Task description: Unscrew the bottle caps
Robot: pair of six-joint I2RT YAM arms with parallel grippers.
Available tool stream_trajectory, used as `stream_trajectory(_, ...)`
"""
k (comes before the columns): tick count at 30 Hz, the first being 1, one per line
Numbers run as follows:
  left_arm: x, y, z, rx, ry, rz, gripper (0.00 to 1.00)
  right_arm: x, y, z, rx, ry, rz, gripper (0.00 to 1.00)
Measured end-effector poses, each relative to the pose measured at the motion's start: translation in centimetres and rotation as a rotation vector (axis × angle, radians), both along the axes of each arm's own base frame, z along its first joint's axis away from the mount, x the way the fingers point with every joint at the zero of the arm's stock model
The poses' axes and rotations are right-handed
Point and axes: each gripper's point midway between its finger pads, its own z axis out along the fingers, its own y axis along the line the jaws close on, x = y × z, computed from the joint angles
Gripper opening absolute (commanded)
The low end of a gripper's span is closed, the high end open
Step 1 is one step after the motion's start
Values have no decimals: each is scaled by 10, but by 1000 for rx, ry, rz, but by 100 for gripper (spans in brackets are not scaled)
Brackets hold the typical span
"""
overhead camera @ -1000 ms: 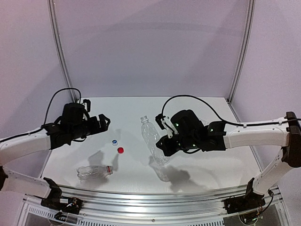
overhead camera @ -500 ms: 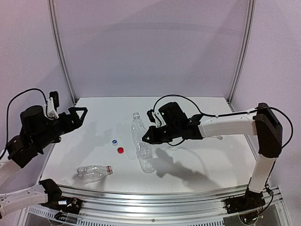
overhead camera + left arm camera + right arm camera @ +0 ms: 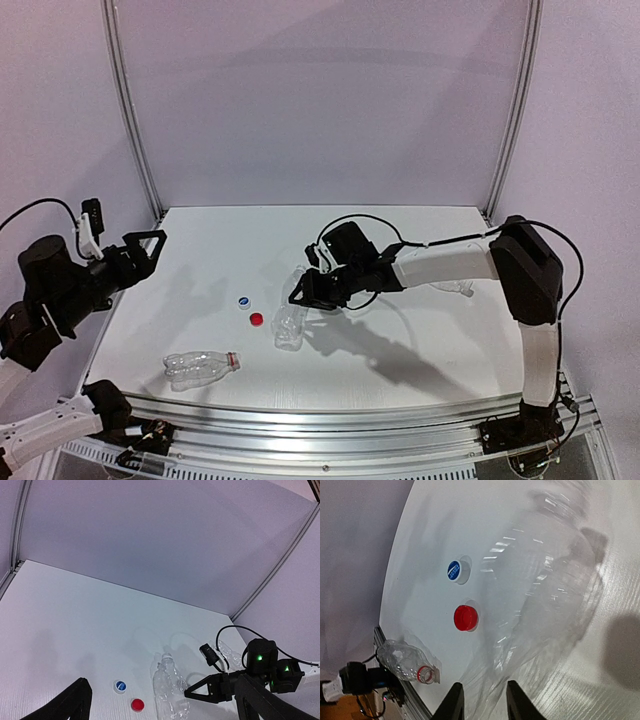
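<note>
Your white table (image 3: 420,340) carries both arms. Your left gripper (image 3: 148,250) hangs at its left edge, jaws spread wide and empty. Your right gripper (image 3: 300,295) has its fingers (image 3: 454,702) slightly parted against a clear bottle (image 3: 288,325) lying under them; you cannot tell whether they grip it. A second bottle (image 3: 200,366) lies to that gripper's left, nearer you. The red cap (image 3: 256,319) and the white cap (image 3: 244,301) sit loose just left of the right gripper's tips.

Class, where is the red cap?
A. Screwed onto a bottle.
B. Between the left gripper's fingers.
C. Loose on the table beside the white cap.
C: the red cap lies loose on the table, beside the white cap, on no bottle.
</note>
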Motion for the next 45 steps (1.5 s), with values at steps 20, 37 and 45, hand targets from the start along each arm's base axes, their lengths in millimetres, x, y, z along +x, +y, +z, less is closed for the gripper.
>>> stream_trajectory(20, -4, 6, 1, 3, -17, 17, 97, 2, -31, 14, -161, -115, 6, 99)
stream_trajectory(37, -5, 1, -1, 21, -22, -16, 97, 75, -239, 34, -851, -430, -109, 97)
stream_trajectory(45, -3, -5, -2, 25, -21, -37, 96, 99, -324, 11, -974, -320, -90, 98)
